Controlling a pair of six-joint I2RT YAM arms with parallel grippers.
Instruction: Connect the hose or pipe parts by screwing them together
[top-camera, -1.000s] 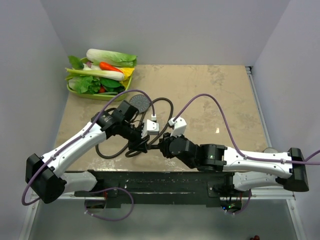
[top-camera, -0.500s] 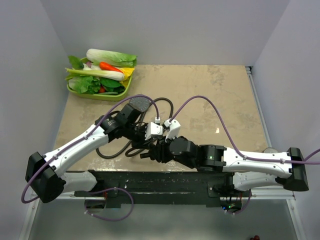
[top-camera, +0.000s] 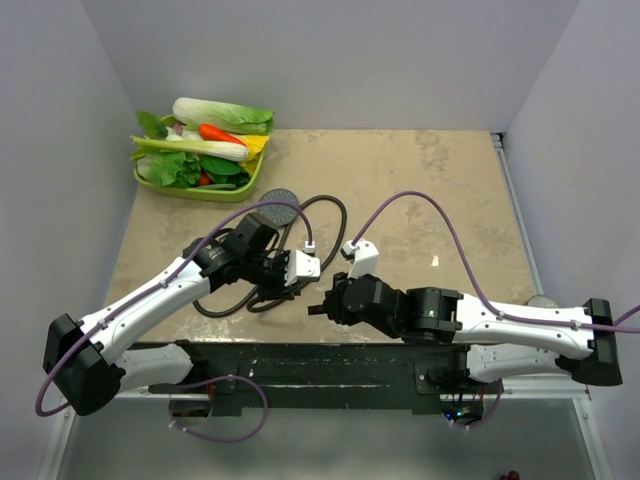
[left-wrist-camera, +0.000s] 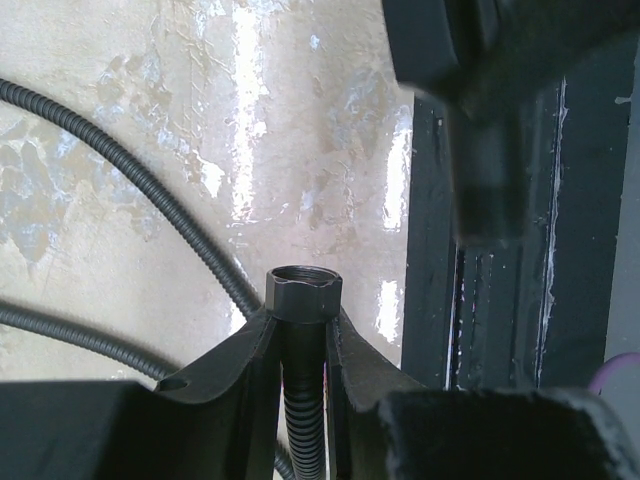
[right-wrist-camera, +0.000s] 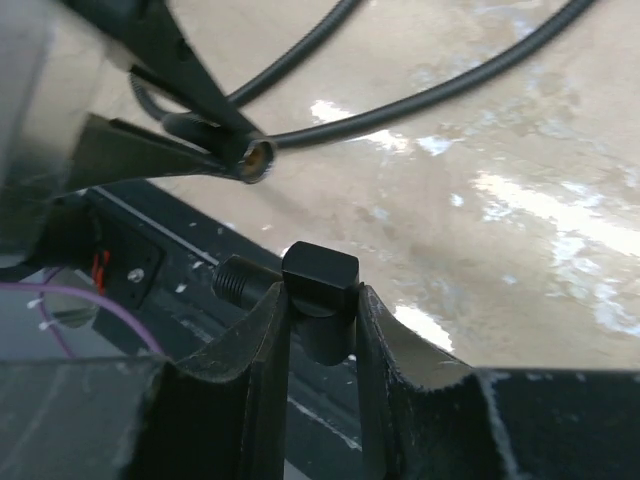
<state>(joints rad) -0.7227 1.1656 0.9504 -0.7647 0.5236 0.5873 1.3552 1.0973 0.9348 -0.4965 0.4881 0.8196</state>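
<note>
Aligning stage. Your left gripper (left-wrist-camera: 303, 318) clamps the hose (left-wrist-camera: 300, 420) just below its end nut (left-wrist-camera: 303, 293); your right gripper (right-wrist-camera: 320, 305) clamps the threaded fitting (right-wrist-camera: 320, 280). Both hang apart over the table's (top-camera: 420, 180) near edge, centre. Next, line thread with nut squarely, then rotate.

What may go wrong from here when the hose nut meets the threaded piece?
The hose nut and the threaded end of the black piece in the right gripper are apart and do not look lined up, so the threads may cross. The left gripper grips the hose below the nut; its loops may twist or drag.
</note>
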